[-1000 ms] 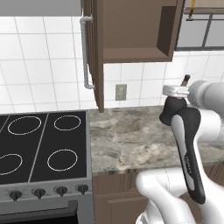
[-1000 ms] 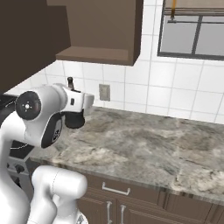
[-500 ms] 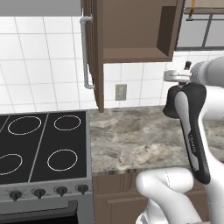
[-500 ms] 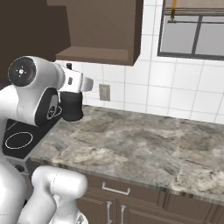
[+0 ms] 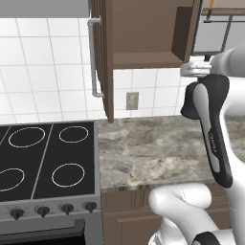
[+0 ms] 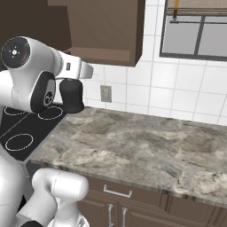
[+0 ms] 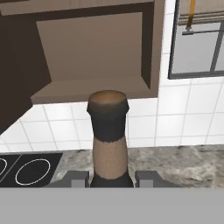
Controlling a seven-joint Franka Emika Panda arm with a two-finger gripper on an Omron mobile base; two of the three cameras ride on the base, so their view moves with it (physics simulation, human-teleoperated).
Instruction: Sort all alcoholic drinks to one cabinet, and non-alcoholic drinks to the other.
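My gripper [image 7: 111, 177] is shut on the neck of the squat black bottle [image 7: 108, 135], whose brown cap rises between the two dark fingers [image 7: 77, 178]. From the right base, the bottle's black body [image 6: 72, 95] hangs below my hand [image 6: 74, 71], lifted above the left end of the counter. Straight ahead and higher is the open dark brown cabinet [image 7: 92, 57], its shelf bare. Its door with the long grey handle [image 5: 94, 57] stands swung out to the left. The cabinet [image 6: 106, 26] hangs just above and beyond the bottle. The other drinks are out of view.
A black stove top [image 5: 43, 158] lies left of the marbled counter [image 6: 142, 146]. A wall outlet [image 5: 132, 100] sits on the white tiles under the cabinet. A window [image 6: 195, 31] is at the right. Brown drawers [image 6: 133, 199] run below the counter.
The arm has carried the black bottle upward off the counter level, closer to the underside of the open cabinet. The grip has stayed shut.
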